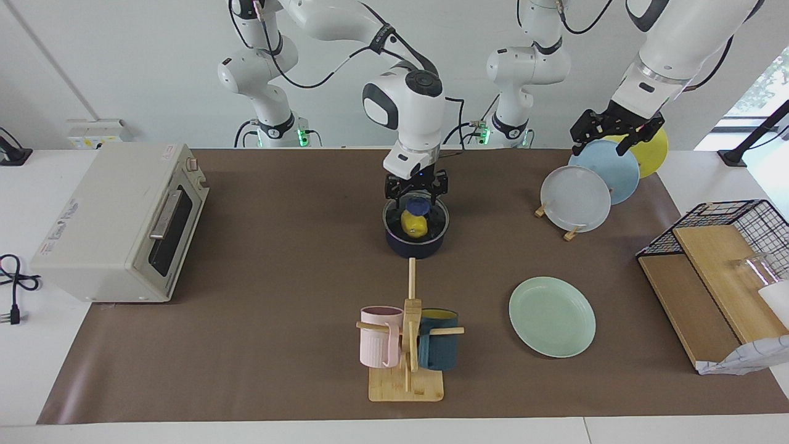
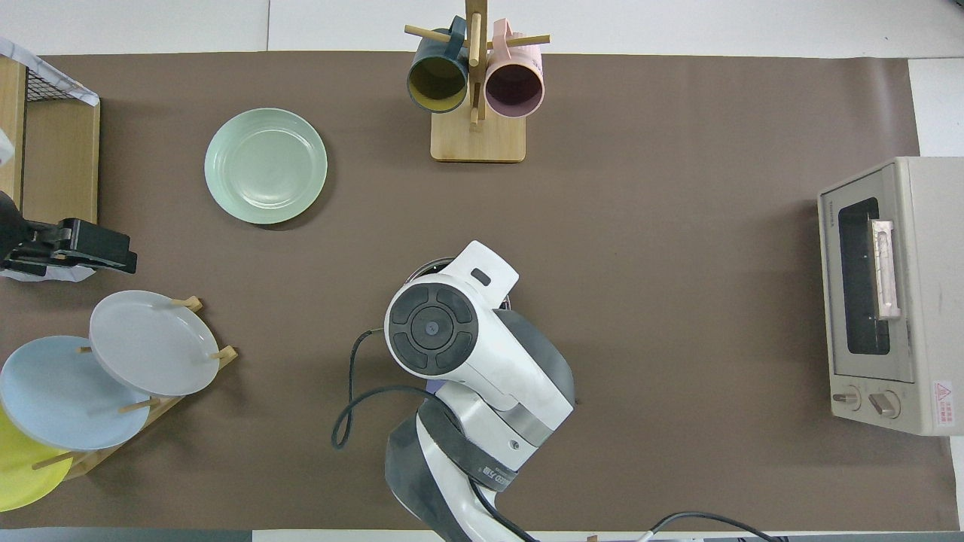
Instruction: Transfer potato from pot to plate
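The dark blue pot [image 1: 416, 245] stands mid-table with a glass lid and its blue knob [image 1: 418, 204] on it. The yellow potato [image 1: 414, 225] shows through the lid, inside the pot. My right gripper [image 1: 416, 197] is down at the lid, open, one finger on each side of the knob. In the overhead view the right arm covers the pot except a sliver of rim [image 2: 428, 266]. The mint-green plate [image 1: 551, 316] [image 2: 265, 165] lies bare, farther from the robots, toward the left arm's end. My left gripper [image 1: 607, 140] [image 2: 113, 256] waits open over the plate rack.
A toaster oven [image 1: 117, 222] sits at the right arm's end. A wooden mug tree [image 1: 408, 345] with a pink and a teal mug stands farther out than the pot. Upright plates [image 1: 576, 198] fill a rack, and a wire basket [image 1: 721, 237] with wooden boards lies at the left arm's end.
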`<state>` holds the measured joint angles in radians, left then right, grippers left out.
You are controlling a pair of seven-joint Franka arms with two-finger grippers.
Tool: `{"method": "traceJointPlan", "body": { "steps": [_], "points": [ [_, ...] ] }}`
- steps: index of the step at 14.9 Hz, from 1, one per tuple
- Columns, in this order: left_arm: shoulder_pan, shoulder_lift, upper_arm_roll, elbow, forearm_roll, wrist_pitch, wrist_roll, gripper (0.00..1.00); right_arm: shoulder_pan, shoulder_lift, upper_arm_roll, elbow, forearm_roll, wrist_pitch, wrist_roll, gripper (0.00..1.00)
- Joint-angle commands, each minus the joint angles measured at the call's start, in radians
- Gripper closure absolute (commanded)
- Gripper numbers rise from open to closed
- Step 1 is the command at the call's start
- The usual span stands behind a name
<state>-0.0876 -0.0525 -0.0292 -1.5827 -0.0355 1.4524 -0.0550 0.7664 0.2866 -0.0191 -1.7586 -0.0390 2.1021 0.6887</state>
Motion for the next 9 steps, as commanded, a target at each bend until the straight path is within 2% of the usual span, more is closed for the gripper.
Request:
{"method": "traceJointPlan", "body": {
  "steps": [1,6,9],
  "points": [
    [-0.006,-0.013,0.008,-0.005,-0.006,-0.006,-0.006,0.00,0.002,-0.023,0.001,-0.041,-0.016,0.036,0.009,0.05],
    [-0.006,-0.013,0.008,-0.005,-0.004,-0.010,-0.011,0.00,0.010,-0.017,0.001,-0.039,-0.021,0.036,0.008,0.05],
    [-0.008,-0.013,0.008,-0.005,-0.004,-0.006,-0.009,0.00,0.010,-0.017,0.001,-0.041,-0.021,0.038,0.003,0.11]
  ]
}}
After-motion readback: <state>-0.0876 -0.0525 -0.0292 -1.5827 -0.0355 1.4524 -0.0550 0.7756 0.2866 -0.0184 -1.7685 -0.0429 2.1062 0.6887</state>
